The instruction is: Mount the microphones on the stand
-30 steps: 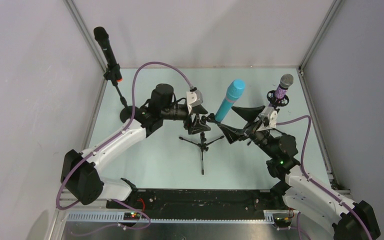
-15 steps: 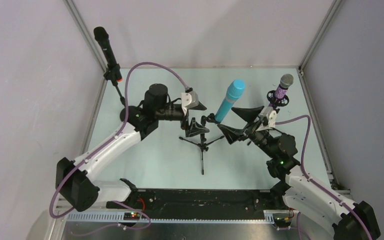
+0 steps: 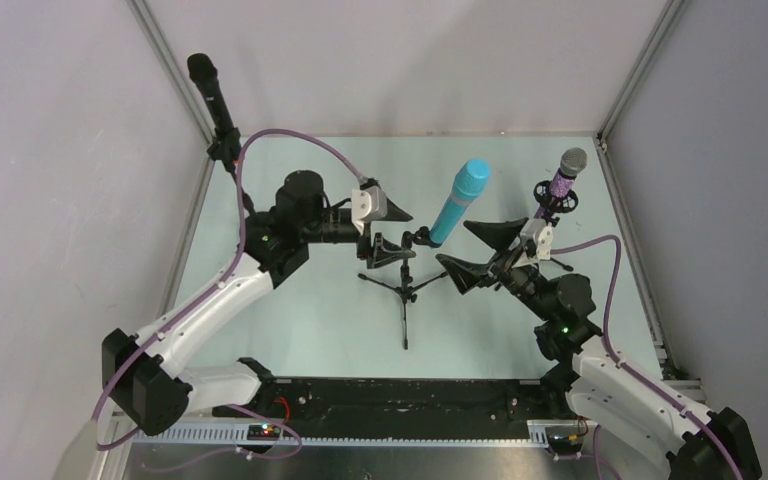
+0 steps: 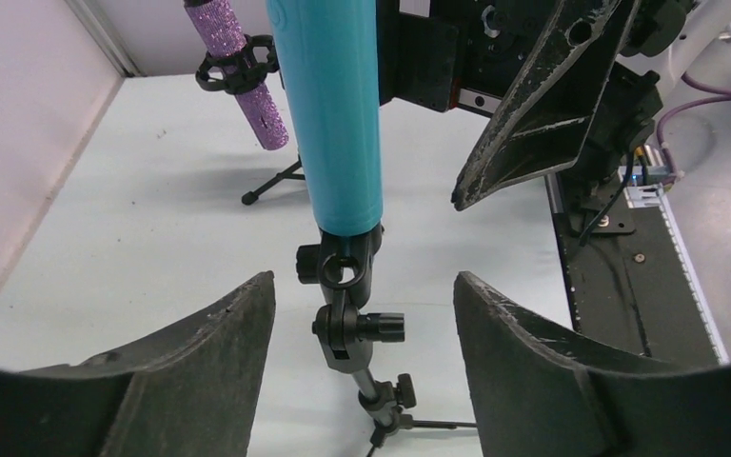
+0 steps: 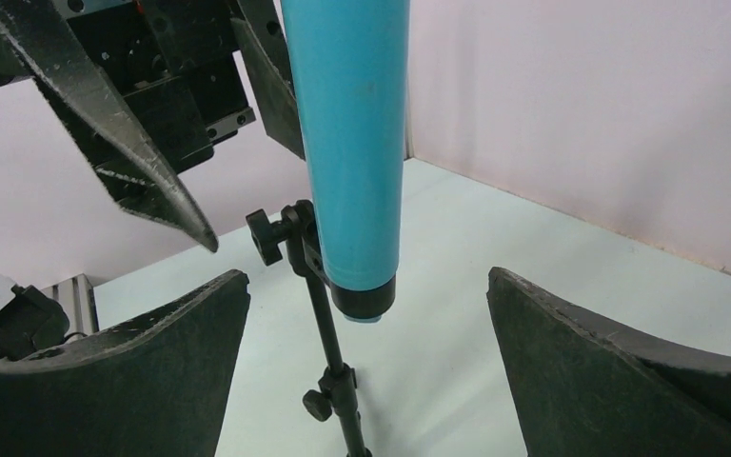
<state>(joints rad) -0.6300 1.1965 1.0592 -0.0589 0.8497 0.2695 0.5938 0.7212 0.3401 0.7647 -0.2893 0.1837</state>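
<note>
1. Left arm has backed off to the left since a second ago, so its elbow and wrist sit further from the middle stand point(image 3: 403, 308). The right arm has hardly budged.
2. Far left back corner: the black microphone point(image 3: 210, 95) is clipped into the left stand point(image 3: 225, 150), head up and leaning a bit, right by the edge of the table point(image 3: 300, 310).
3. The left fingers point(image 4: 190, 371) are spread apart and holding nothing. From the left wrist view, the middle stand's clip joint shows in the gap between them, touching neither.
4. The turquoise microphone point(image 3: 458, 205) sits in the middle stand's clip, butt end down, head tilted toward the back right. Nothing is gripping it.
5. The right fingers point(image 5: 152, 371) are wide apart too, one on each side of the turquoise microphone's lower end and clear of it.
6. Over on the right, the purple microphone point(image 3: 565, 178) sits in the ring clip of the right stand point(image 3: 554, 198), silver head up.
</note>
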